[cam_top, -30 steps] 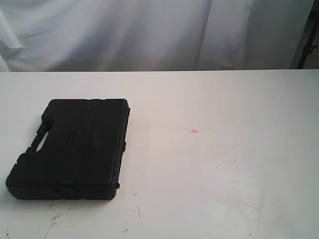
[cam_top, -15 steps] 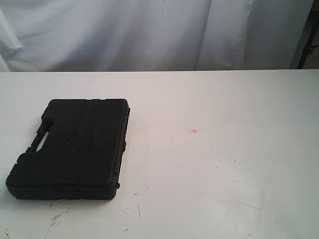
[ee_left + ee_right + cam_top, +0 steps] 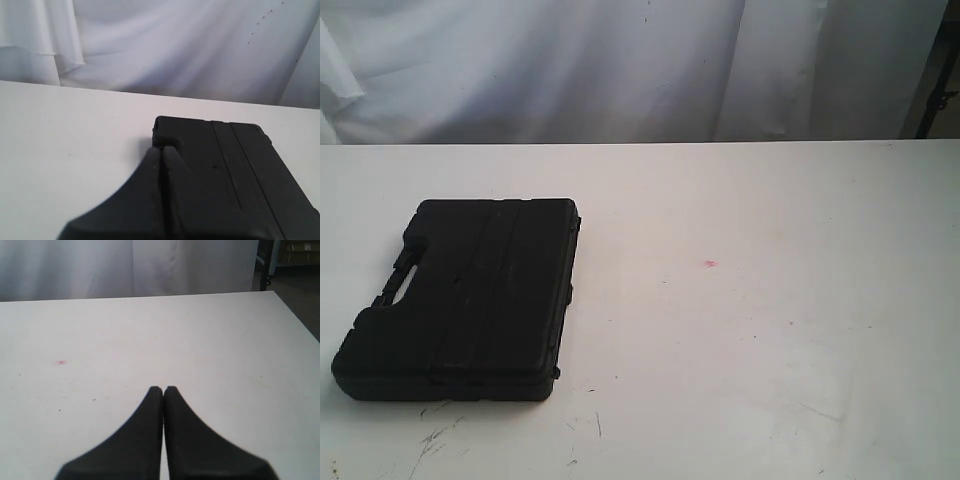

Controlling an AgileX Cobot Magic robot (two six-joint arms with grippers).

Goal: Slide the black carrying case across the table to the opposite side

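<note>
The black carrying case (image 3: 465, 298) lies flat on the left part of the white table (image 3: 740, 330), its handle cut-out on its left edge. In the left wrist view the case (image 3: 235, 165) fills the lower right, and my left gripper (image 3: 163, 149) is shut, its tips in front of the case's far left corner. It is not touching the case. My right gripper (image 3: 163, 389) is shut over bare tabletop (image 3: 150, 335), holding nothing. Neither gripper appears in the exterior view.
White cloth (image 3: 620, 60) hangs behind the table's far edge. A small red mark (image 3: 709, 264) sits mid-table, with dark scratches (image 3: 435, 440) near the front left. The right table edge (image 3: 295, 320) drops to a dark floor with a stand.
</note>
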